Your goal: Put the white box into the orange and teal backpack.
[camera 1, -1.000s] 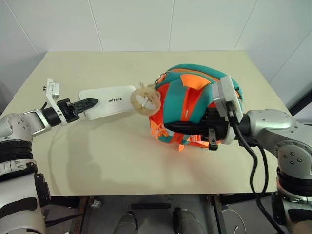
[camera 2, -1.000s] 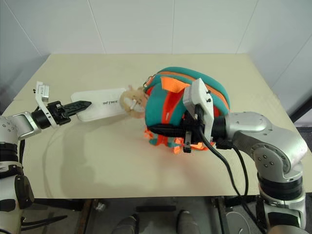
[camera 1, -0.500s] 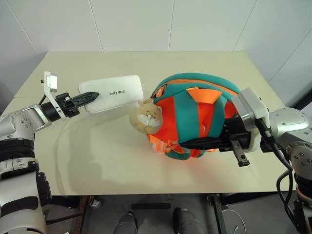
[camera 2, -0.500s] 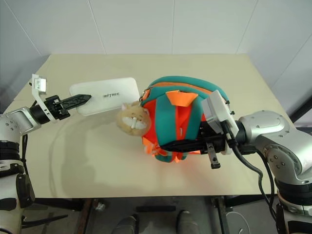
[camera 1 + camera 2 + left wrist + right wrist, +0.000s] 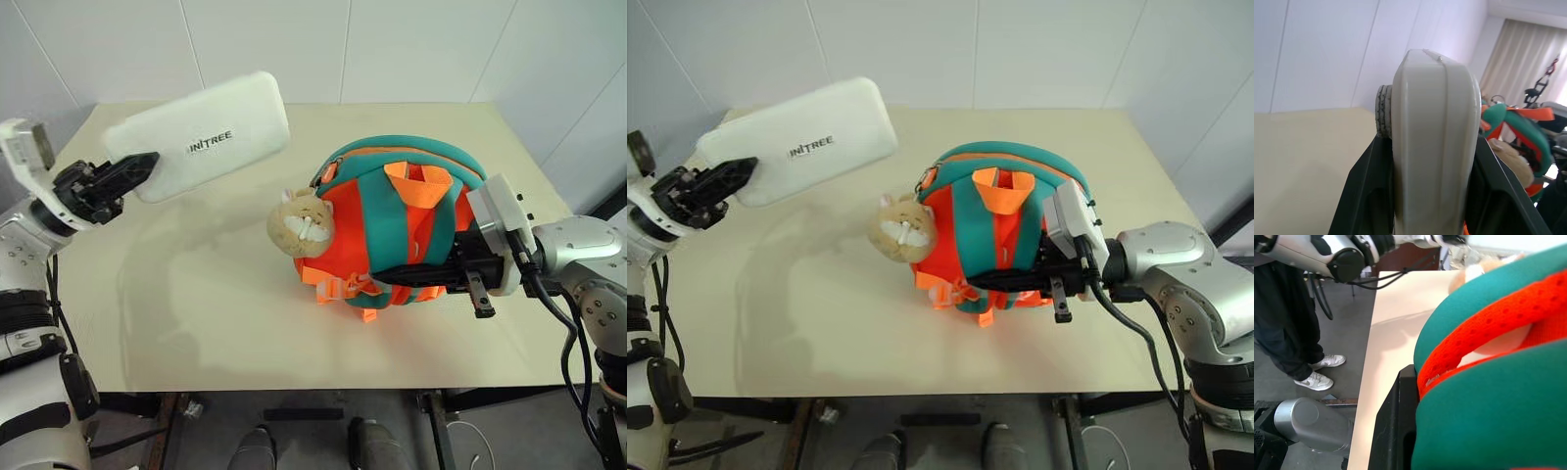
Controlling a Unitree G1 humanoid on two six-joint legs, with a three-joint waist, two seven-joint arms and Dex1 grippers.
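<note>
The white box (image 5: 201,130), flat with dark lettering, hangs tilted above the table's far left. My left gripper (image 5: 135,168) is shut on its near end; in the left wrist view the box (image 5: 1432,147) stands edge-on between the black fingers (image 5: 1364,196). The orange and teal backpack (image 5: 392,225) sits at the table's middle right with its beige plush charm (image 5: 302,223) facing left. My right gripper (image 5: 390,279) is shut on the backpack's lower right side, its fingers lying level against the fabric (image 5: 1488,396).
The beige table (image 5: 196,294) has free room on its left half under the raised box and along the front edge. White walls stand behind it. A person in dark trousers and white shoes (image 5: 1283,333) stands on the floor on the table's near side.
My left gripper has lifted the white box off the table and tipped it upward. The backpack is still in my right gripper, its charm still facing left.
</note>
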